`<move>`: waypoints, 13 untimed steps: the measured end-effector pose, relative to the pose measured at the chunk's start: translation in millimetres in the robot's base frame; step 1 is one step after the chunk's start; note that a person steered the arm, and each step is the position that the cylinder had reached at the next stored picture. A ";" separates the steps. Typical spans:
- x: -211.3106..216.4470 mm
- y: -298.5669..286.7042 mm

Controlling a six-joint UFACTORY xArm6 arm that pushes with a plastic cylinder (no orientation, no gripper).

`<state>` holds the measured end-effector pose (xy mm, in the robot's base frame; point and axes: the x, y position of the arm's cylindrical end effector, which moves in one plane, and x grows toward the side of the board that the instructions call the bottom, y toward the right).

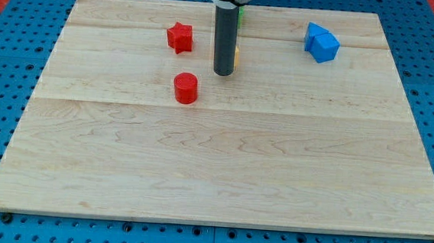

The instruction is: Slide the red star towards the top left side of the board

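The red star (pixel 180 37) lies on the wooden board (pixel 221 168) near the view's top, left of centre. My tip (pixel 223 73) stands to the star's right and slightly below it, a clear gap apart. A red cylinder (pixel 186 88) sits below the star, down and left of my tip.
Two blue blocks (pixel 321 43) touch each other at the view's top right. A yellow block (pixel 237 58) and a green block (pixel 241 16) peek out from behind the rod, mostly hidden. Blue pegboard surrounds the board.
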<state>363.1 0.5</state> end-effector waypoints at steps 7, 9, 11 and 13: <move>-57.9 -54.7; -74.9 -156.2; -70.6 -158.1; -53.2 -128.3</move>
<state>309.9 -127.8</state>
